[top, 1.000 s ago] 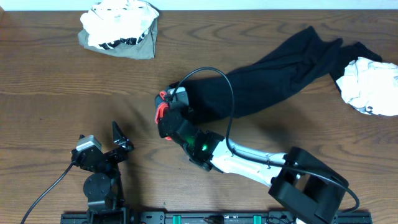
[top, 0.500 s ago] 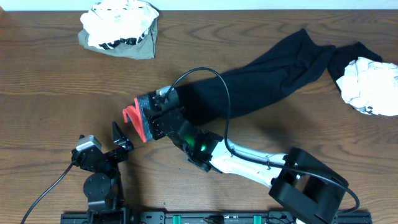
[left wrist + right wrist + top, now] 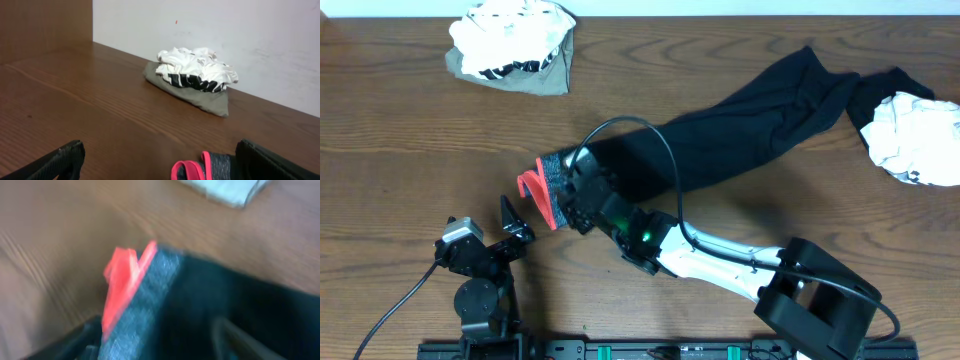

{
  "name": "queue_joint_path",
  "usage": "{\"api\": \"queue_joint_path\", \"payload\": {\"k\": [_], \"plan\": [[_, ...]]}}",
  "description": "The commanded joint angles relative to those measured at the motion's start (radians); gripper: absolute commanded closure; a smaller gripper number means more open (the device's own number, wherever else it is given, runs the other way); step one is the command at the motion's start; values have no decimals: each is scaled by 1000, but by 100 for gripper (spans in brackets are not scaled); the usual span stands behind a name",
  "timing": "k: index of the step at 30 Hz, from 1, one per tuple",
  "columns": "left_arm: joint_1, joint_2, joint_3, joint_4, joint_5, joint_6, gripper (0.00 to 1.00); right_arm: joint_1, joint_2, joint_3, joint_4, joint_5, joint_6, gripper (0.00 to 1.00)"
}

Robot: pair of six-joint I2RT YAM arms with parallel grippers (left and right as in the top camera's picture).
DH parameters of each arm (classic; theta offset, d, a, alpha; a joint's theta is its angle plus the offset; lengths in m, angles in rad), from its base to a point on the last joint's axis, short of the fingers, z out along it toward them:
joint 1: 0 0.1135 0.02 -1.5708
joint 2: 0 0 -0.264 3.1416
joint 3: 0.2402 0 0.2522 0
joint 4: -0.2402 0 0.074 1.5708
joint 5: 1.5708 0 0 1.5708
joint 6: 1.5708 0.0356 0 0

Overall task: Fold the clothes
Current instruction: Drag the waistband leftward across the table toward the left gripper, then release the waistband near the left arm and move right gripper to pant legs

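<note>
The black trousers (image 3: 740, 125) lie unfolded from table centre out toward two o'clock, their grey waistband (image 3: 555, 172) just released by my right gripper (image 3: 570, 195), so no fold is made yet. My left gripper (image 3: 513, 225) sits spread apart at seven o'clock. The white-and-grey heap (image 3: 512, 45) at eleven and the white heap (image 3: 915, 135) at three look untouched.

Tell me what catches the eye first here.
A long black garment sprawls diagonally from the table's middle to its far right. The right gripper is letting go of its grey waistband, where a bright red cord sticks out. One crumpled white pile sits far left, a second white heap at the right edge.
</note>
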State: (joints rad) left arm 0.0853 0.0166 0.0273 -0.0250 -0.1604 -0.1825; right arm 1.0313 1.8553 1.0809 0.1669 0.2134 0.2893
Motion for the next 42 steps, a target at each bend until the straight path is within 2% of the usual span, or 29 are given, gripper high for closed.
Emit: {"api": "queue_joint_path", "payload": {"k": [1,4,7,12,14,19,28,30,36,40,42], "plan": [[6,-6,-23,-31,-6,6,2,-5,-24,10,-64,-24,-90,18],[6,-6,-23,-31,-5,6,2,-3,-23,10,-85,-116,-137,14],[6,-6,-23,-31,-6,6,2,1,-20,10,-81,-187,-188,15],[6,-6,-23,-31,-5,6,2,23,13,10,-91,-187,-259,19],[6,-6,-23,-31,-5,6,2,37,34,10,-99,-166,-335,20],[6,-6,-23,-31,-6,6,2,72,43,10,-87,-8,-444,6],[6,-6,-23,-31,-5,6,2,73,50,10,-100,-10,-470,1],[6,-6,-23,-31,-5,6,2,67,50,10,-99,35,-452,1],[6,-6,-23,-31,-5,6,2,-24,48,10,-107,325,-260,1],[6,-6,-23,-31,-5,6,2,-160,15,11,-211,312,-98,1],[6,-6,-23,-31,-5,6,2,-242,-18,12,-289,240,-42,1]]}}
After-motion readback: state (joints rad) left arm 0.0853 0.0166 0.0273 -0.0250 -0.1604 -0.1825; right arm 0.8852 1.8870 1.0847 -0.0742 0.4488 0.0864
